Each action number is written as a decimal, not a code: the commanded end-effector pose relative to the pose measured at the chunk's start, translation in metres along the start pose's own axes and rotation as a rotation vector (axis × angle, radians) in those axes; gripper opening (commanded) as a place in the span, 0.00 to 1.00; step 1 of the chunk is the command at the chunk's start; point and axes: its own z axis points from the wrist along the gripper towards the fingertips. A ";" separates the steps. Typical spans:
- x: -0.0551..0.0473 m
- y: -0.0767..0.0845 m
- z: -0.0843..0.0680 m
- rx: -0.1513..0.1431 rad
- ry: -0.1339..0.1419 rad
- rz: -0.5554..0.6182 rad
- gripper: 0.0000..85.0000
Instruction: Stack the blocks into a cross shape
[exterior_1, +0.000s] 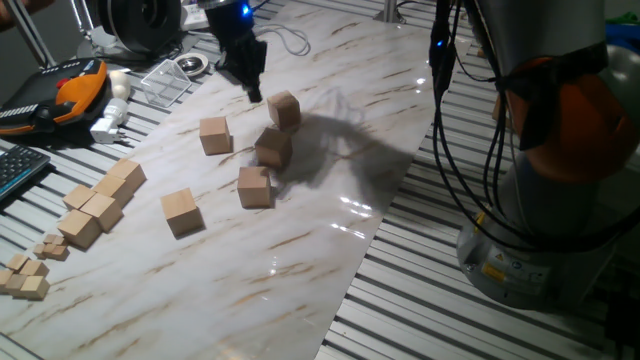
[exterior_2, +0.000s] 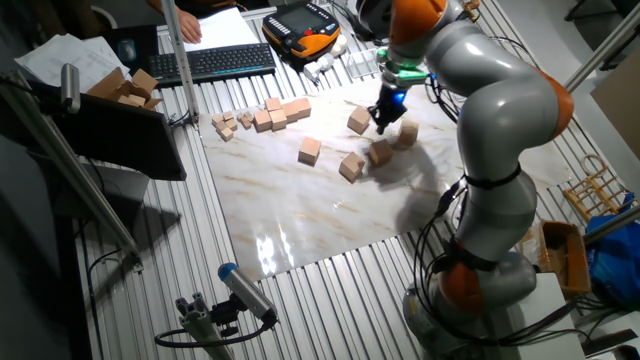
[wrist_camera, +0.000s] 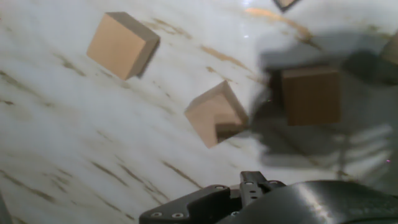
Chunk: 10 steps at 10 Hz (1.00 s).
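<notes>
The gripper (exterior_1: 252, 92) hangs above the marbled board (exterior_1: 300, 250) at its far side, fingers pointed down, with no block between them; the fingers are closed. In one fixed view the fingertips sit just left of the far block (exterior_1: 283, 109), close to it, and contact cannot be confirmed. In the other fixed view the gripper (exterior_2: 383, 122) hangs between the left block (exterior_2: 358, 121) and the far block (exterior_2: 405, 134). All five blocks lie single-layer on the board; none rests on another. In one fixed view the centre block (exterior_1: 272, 146) lies just near of the far block, and the near block (exterior_1: 255, 187) lies just near of the centre block, close to it. The left block (exterior_1: 214, 135) lies apart, to the left of this group. The outlying block (exterior_1: 181, 212) lies well apart, at the near left. The hand view shows three blocks: one upper left (wrist_camera: 122, 45), one at centre (wrist_camera: 214, 112) and one in shadow at right (wrist_camera: 310, 94). At the left edge of the board lie a row of joined cubes (exterior_1: 103, 200) and a cluster of small cubelets (exterior_1: 30, 270).
</notes>
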 end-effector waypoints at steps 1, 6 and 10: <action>0.002 0.030 0.013 -0.012 -0.003 0.023 0.00; 0.001 0.064 0.050 -0.019 -0.047 0.124 0.00; -0.011 0.071 0.060 0.046 -0.059 0.151 0.00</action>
